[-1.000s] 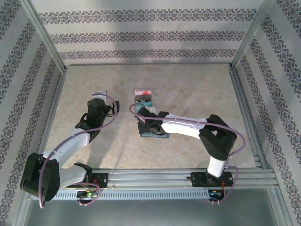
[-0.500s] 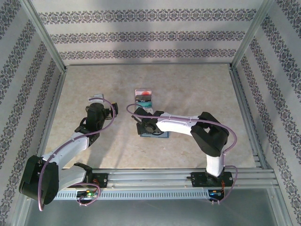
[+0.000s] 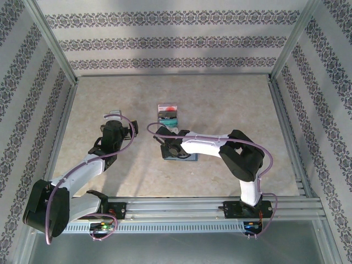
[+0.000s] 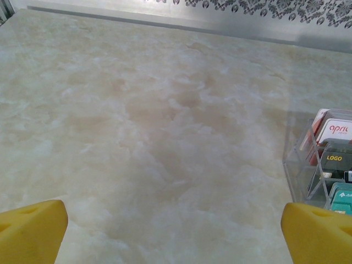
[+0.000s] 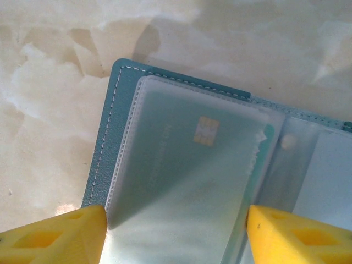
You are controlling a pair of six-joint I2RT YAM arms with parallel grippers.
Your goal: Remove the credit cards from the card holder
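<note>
The slate-blue card holder [image 5: 103, 144] lies open on the table, partly under my right gripper [image 3: 171, 144], with its near edge [image 3: 186, 158] showing. A teal-green credit card [image 5: 192, 165] with a gold chip sits inside its clear sleeve. My right gripper [image 5: 176, 220] is open just above it, one yellow finger at each side edge of the sleeve. Other credit cards stand in a clear box [image 4: 297, 165]: red-and-white [image 4: 335, 129], dark [image 4: 335, 159] and teal [image 4: 344, 195]. My left gripper [image 4: 173, 220] hangs wide open over bare table, left of the box.
The clear box [image 3: 168, 114] stands just beyond the card holder near the table's middle. Metal frame rails [image 3: 286, 126] and patterned walls border the marble-look table [image 3: 220, 104]. Open room lies to the right and far side.
The right arm has stayed over the card holder and its jaws have narrowed. The left arm has shifted only slightly, still open.
</note>
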